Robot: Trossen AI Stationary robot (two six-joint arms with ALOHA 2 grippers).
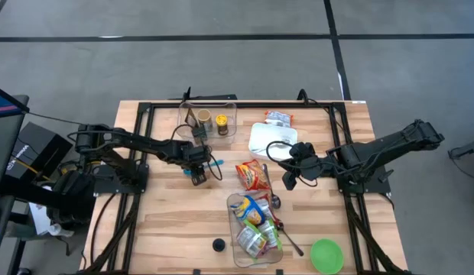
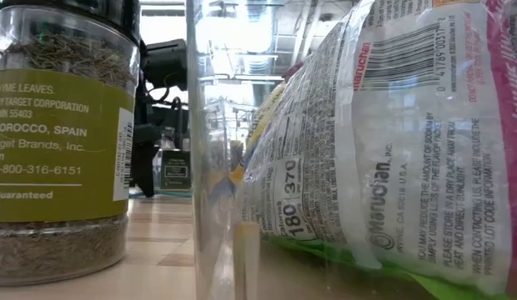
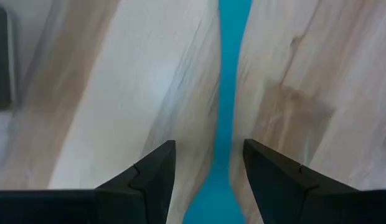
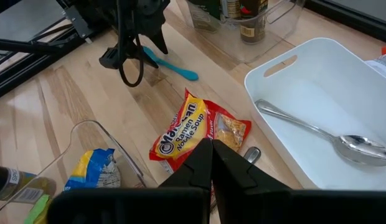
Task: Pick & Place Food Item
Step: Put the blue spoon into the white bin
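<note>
A red-and-yellow ramen packet [image 1: 254, 176] lies flat mid-table; it also shows in the right wrist view [image 4: 193, 127]. A blue utensil [image 1: 212, 163] lies flat on the wood just left of it. My left gripper [image 1: 199, 174] is low over the utensil and open. Its fingers stand on either side of the blue handle [image 3: 229, 93], with wood showing between. My right gripper [image 1: 287, 180] is shut and empty. It hangs above the table between the ramen packet and a white tray [image 1: 260, 137]. In the right wrist view my right gripper [image 4: 211, 163] points at the packet.
The white tray [image 4: 317, 62] holds a metal spoon [image 4: 317, 127]. A clear bin [image 1: 235, 114] at the far side holds jars. A nearer clear bin [image 1: 231, 206] holds food packets. A green bowl [image 1: 326, 256], a small black object [image 1: 219, 245] and a packet [image 1: 279, 118] lie around.
</note>
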